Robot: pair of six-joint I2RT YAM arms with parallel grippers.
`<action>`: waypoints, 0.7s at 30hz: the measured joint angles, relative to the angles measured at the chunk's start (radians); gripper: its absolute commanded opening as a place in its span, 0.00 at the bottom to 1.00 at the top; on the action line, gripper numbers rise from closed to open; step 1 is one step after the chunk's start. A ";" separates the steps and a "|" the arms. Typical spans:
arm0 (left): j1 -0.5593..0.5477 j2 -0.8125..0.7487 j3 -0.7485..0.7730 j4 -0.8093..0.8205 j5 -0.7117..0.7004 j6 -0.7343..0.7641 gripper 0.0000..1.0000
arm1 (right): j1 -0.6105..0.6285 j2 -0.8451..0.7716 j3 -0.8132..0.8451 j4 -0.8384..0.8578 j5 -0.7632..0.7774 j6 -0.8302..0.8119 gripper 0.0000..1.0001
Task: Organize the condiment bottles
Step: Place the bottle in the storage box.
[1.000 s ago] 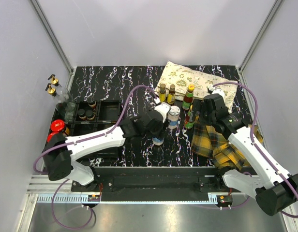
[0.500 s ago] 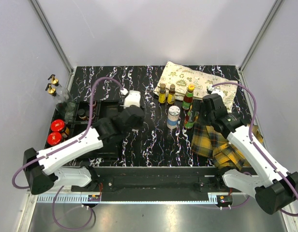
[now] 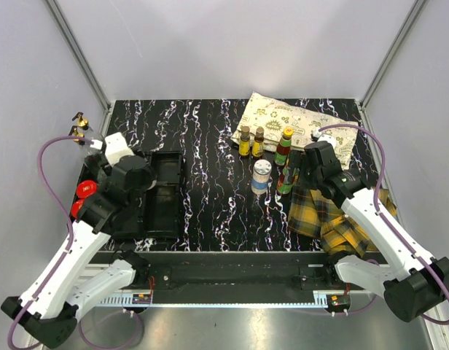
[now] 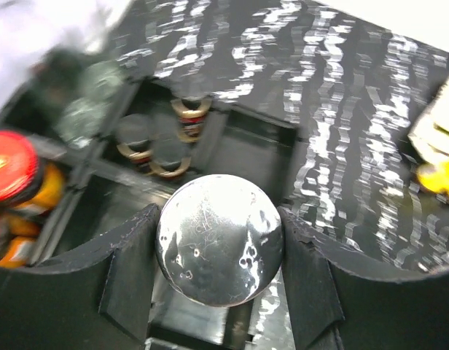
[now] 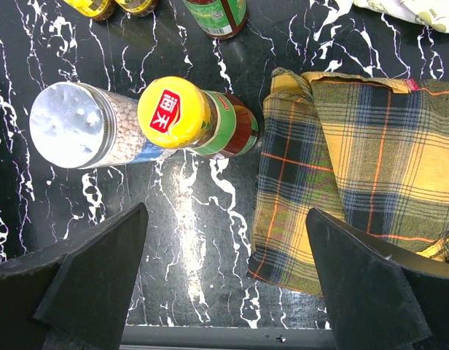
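At the far left, gold-capped clear bottles (image 3: 79,125) stand by the rear corner of the black tray (image 3: 168,208). Two red-lidded jars (image 3: 84,191) sit in the left side of the tray, and one rear compartment holds tiny dark bottles (image 4: 153,142). The left gripper (image 4: 219,219) hangs over the tray, and its fingers pinch a silver-lidded shaker (image 4: 219,255) from both sides. In the middle of the table (image 3: 210,146) a second shaker (image 3: 262,176) stands upright, just beside a yellow-capped sauce bottle (image 5: 176,111). Behind them stand two small yellow bottles (image 3: 251,143) and a taller sauce bottle (image 3: 284,146). The right gripper (image 5: 224,219) hovers above the pair, with its jaws spread wide and nothing between them. A plaid cloth (image 5: 356,160) lies to the right.
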 measured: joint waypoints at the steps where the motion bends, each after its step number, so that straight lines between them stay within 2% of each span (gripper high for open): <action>1: 0.023 -0.010 -0.008 -0.012 -0.003 -0.008 0.00 | 0.000 0.003 0.000 0.000 0.000 0.000 1.00; 11: 0.208 -0.003 -0.079 -0.144 -0.030 -0.135 0.00 | 0.000 0.013 0.000 0.000 -0.021 0.000 1.00; 21: 0.350 0.022 -0.145 -0.124 -0.032 -0.166 0.00 | 0.000 0.021 0.000 0.000 -0.023 0.000 1.00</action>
